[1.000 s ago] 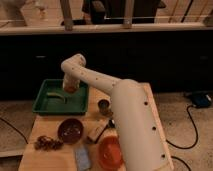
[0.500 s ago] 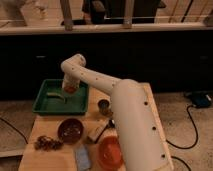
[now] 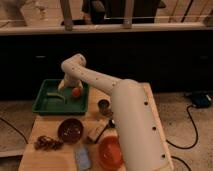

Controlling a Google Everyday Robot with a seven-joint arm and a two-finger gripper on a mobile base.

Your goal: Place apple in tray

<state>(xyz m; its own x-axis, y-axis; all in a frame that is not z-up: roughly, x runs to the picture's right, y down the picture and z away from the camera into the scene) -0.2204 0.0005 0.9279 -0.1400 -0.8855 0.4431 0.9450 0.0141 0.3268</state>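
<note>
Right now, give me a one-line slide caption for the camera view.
Gripper over the green tray, apple right beside it at the tray's right side, curved yellow-green piece lying inside.

The claw (image 3: 73, 85) hangs over the tray (image 3: 47, 105), the apple (image 3: 76, 92) just beneath it.

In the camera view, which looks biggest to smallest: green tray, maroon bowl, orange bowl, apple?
green tray
orange bowl and maroon bowl: too alike to rank
apple, beside the gripper over the tray
</note>
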